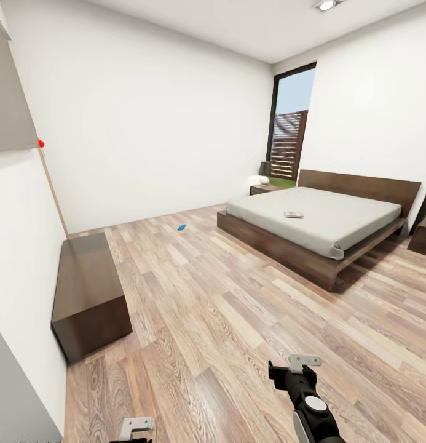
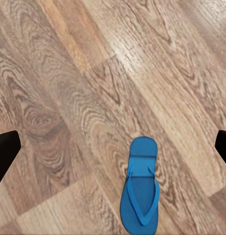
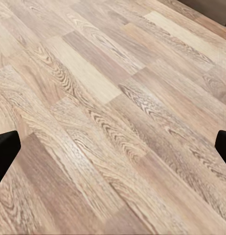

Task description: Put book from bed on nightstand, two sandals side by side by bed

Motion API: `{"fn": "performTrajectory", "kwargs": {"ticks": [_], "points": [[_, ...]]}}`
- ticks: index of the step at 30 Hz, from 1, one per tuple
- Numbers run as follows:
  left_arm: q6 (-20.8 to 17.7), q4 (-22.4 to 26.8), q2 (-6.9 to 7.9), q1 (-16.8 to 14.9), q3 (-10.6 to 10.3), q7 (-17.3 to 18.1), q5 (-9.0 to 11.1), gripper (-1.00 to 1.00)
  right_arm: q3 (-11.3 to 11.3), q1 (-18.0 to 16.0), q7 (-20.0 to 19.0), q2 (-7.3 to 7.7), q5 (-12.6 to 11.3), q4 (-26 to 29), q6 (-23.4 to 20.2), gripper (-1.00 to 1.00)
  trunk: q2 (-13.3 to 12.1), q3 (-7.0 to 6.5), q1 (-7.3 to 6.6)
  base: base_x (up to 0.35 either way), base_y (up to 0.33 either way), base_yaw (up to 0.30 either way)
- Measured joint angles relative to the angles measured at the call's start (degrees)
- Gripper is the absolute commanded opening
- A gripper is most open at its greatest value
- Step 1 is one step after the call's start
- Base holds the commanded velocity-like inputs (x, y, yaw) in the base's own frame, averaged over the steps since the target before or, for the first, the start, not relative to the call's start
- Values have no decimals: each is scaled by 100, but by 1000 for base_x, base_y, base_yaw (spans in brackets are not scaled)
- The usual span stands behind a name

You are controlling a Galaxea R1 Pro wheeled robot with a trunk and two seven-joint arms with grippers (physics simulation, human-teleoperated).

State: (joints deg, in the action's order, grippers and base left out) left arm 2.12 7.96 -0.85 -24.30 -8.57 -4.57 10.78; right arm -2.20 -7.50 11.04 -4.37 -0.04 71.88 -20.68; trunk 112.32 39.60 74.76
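Observation:
The bed (image 1: 360,246) stands at the right of the bedroom in the head view, with the small book (image 1: 293,215) lying on its grey mattress. One blue sandal (image 1: 182,227) lies far off on the floor near the back wall. Another blue sandal (image 2: 141,191) lies flat on the planks in the left wrist view, below my left gripper (image 2: 113,149), which hangs open above the floor and apart from it. My right gripper (image 3: 113,149) is open over bare planks. A nightstand (image 1: 262,188) sits beyond the bed, and a second nightstand (image 1: 423,237) is at the right edge.
A low dark-brown cabinet (image 1: 90,292) stands against the left wall. My right arm (image 1: 308,400) reaches in at the lower middle. A tall window (image 1: 291,129) fills the far corner. Wide wood floor (image 1: 225,307) lies between me and the bed.

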Motion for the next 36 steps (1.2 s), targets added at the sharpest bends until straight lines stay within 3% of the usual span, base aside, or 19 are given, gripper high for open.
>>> {"fn": "performTrajectory", "kwargs": {"ticks": [36], "points": [[-257,-18,-42,-2,26,-39,-1,100,7,6,-163,26,17,-155,-15,100,1444,646,791,0,0,0]]}}
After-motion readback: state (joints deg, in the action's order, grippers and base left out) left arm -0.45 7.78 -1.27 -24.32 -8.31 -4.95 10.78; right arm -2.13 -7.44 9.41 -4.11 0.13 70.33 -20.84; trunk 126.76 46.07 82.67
